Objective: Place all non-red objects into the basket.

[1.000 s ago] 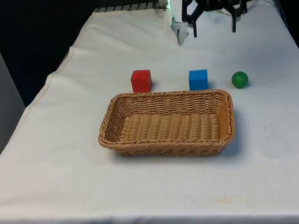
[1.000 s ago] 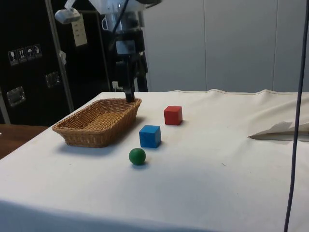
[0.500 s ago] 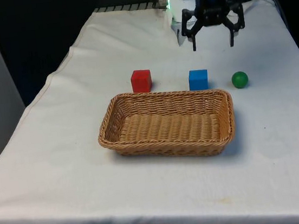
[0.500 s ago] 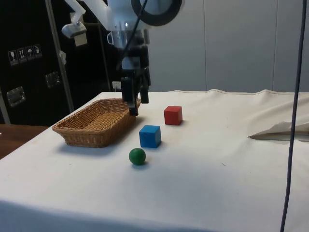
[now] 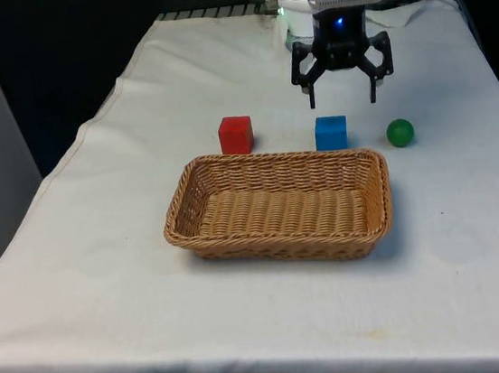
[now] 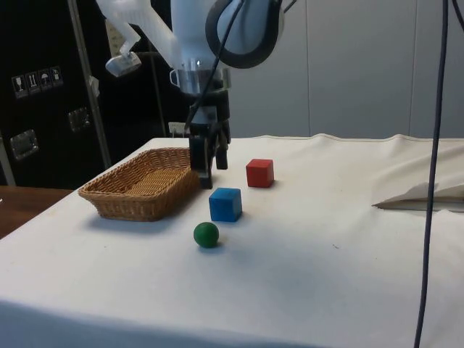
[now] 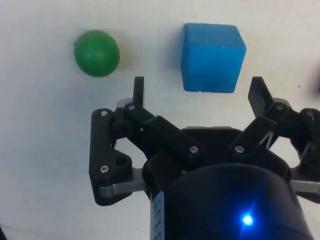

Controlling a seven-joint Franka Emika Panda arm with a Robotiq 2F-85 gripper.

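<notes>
A blue cube (image 5: 331, 132) (image 6: 225, 204) (image 7: 212, 57) sits on the white cloth just behind the wicker basket (image 5: 279, 205) (image 6: 145, 182). A green ball (image 5: 400, 133) (image 6: 206, 234) (image 7: 96, 53) lies beside it, towards the front view's right. A red cube (image 5: 236, 134) (image 6: 259, 172) stands towards the front view's left. My gripper (image 5: 342, 98) (image 6: 208, 172) (image 7: 198, 92) hangs open, fingers pointing down, a little above and behind the blue cube, with nothing between its fingers. The basket holds nothing.
A folded bit of white cloth (image 6: 420, 196) lies at the robot's end of the table. The table's edges run close on both sides of the front view.
My gripper has come down and moved slightly towards the front view's left, from higher up to just above and behind the blue cube. It stays open.
</notes>
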